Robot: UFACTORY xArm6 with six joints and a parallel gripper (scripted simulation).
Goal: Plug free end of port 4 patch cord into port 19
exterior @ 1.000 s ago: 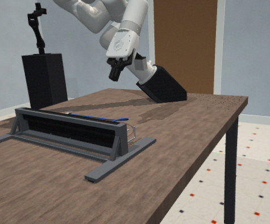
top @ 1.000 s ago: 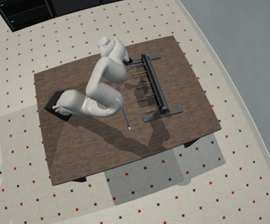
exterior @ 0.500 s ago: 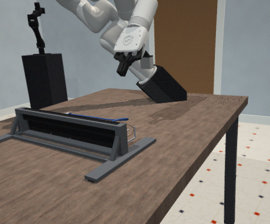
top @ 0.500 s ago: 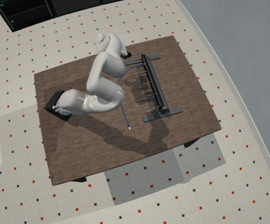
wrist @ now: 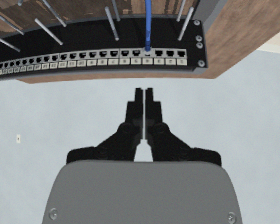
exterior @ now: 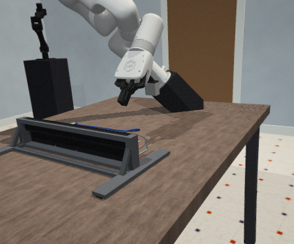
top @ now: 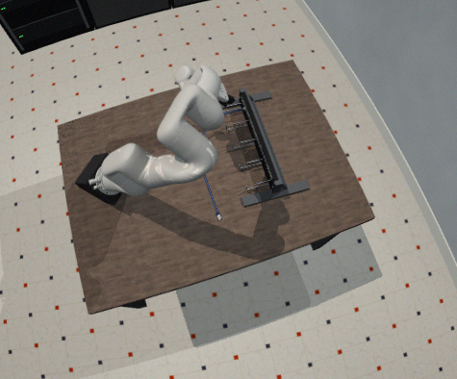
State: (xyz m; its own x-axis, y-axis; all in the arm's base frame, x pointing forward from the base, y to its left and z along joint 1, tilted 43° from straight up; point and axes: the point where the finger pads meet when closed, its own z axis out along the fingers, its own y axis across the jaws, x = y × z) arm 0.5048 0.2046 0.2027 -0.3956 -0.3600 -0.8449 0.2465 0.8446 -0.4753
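Observation:
The rack [top: 263, 139] [exterior: 134, 152] [wrist: 86, 42] stands on the table, its ports towards the arm's side. The blue patch cord [top: 212, 194] [exterior: 99, 127] [wrist: 148, 25] is plugged into the fourth port from the right in the wrist view. The cord's free plug [top: 219, 217] [exterior: 73, 123] lies on the table, clear of the rack's foot; it is out of the wrist view. My gripper [top: 231, 101] [exterior: 123, 103] [wrist: 144, 99] is shut and empty, above the table near the cord's plugged end. Port 19's plate is too small to read.
Thin metal cable guides [top: 250, 165] [wrist: 112, 25] stick out from the rack's port side. The rack's feet [top: 275, 193] [exterior: 130, 173] reach across the wooden table [top: 168, 265] [exterior: 201, 148]. The arm's base [top: 91, 178] [exterior: 182, 93] stands at the opposite side.

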